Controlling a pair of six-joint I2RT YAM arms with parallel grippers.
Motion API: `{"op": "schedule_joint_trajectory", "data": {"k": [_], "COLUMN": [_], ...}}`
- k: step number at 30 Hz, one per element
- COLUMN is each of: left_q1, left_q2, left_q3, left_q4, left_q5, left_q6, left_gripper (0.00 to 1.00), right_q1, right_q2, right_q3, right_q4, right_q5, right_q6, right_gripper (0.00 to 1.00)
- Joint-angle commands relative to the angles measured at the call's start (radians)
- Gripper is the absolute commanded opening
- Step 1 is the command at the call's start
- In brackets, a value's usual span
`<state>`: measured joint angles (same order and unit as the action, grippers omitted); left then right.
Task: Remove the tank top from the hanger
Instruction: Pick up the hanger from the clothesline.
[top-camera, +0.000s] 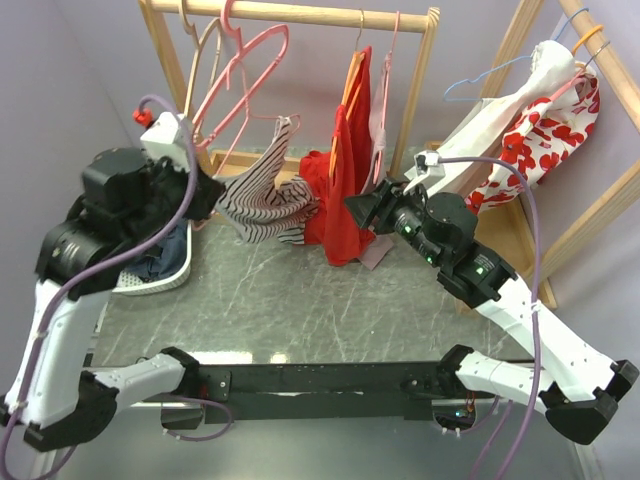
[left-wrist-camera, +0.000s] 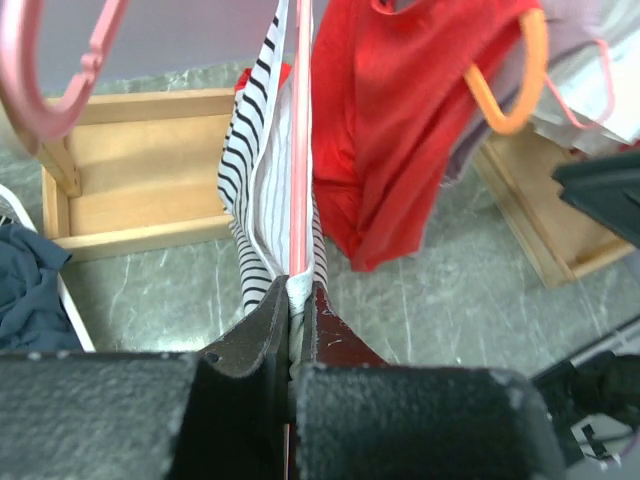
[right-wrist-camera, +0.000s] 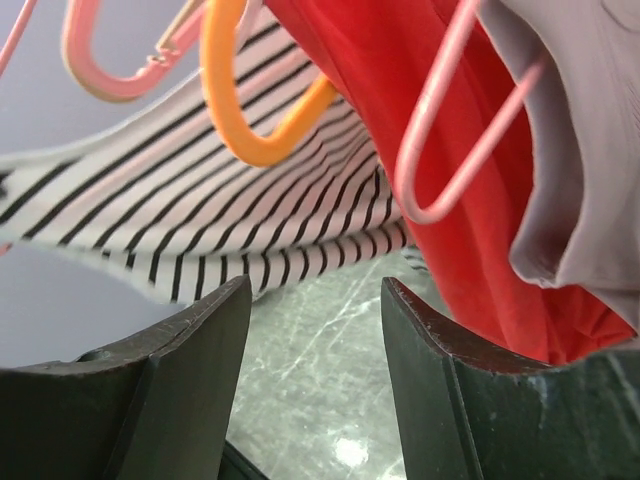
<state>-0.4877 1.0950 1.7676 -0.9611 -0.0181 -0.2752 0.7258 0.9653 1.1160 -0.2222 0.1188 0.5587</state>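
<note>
The black-and-white striped tank top (top-camera: 265, 200) hangs on a pink hanger (top-camera: 245, 75) from the wooden rail and is pulled down and left. My left gripper (top-camera: 215, 190) is shut on its fabric. In the left wrist view the jaws (left-wrist-camera: 297, 290) pinch white cloth of the top (left-wrist-camera: 250, 150), with the hanger's pink bar (left-wrist-camera: 299, 130) running into the same pinch. My right gripper (top-camera: 365, 210) is open and empty, just right of the striped top and in front of the red garment. In the right wrist view the top (right-wrist-camera: 200, 210) spreads above the open gripper (right-wrist-camera: 315, 290).
A red garment (top-camera: 345, 180) on an orange hanger (right-wrist-camera: 250, 120) and a pale garment (right-wrist-camera: 580, 150) on a pink hanger hang beside the top. A white basket (top-camera: 175, 275) with blue clothes stands at the left. A second rack holds a floral garment (top-camera: 530, 130) at the right.
</note>
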Motion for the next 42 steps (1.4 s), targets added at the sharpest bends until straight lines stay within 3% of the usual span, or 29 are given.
{"op": "schedule_joint_trajectory", "data": {"k": [1,12,15,19,25,32,42], "left_q1": [-0.003,-0.002,-0.003,-0.003,-0.003,-0.003,-0.003], "left_q2": [-0.116,-0.158,-0.150,-0.150,-0.156,-0.221,-0.271], "left_q3": [0.084,0.315,0.320,0.242,0.080,-0.072,-0.099], "left_q4": [-0.013,-0.201,-0.223,-0.206,-0.114,-0.076,-0.084], "left_q5": [0.061,-0.051,-0.002,0.024,0.217,0.306,0.470], "left_q6": [0.008,0.024,0.031,0.037,0.047,0.027,-0.009], "left_gripper": [0.01,0.01,0.01,0.01,0.01,0.01,0.01], "right_q1": [0.007,0.032,0.044,0.057,0.069,0.073,0.096], "right_q2": [0.004,0.012,0.004,-0.016,-0.005,0.033,0.155], "right_q3": [0.071,0.073,0.070,0.053,0.036,0.067,0.104], "right_q4": [0.040,0.063,0.069,0.086,0.092,0.084,0.027], "right_q5": [-0.025,-0.030,-0.036,-0.054,-0.094,-0.094,-0.090], "right_q6": [-0.022,-0.022,-0.048,-0.072,-0.075,-0.068,0.056], "right_gripper": [0.63,0.63,0.63,0.65,0.68,0.69,0.70]}}
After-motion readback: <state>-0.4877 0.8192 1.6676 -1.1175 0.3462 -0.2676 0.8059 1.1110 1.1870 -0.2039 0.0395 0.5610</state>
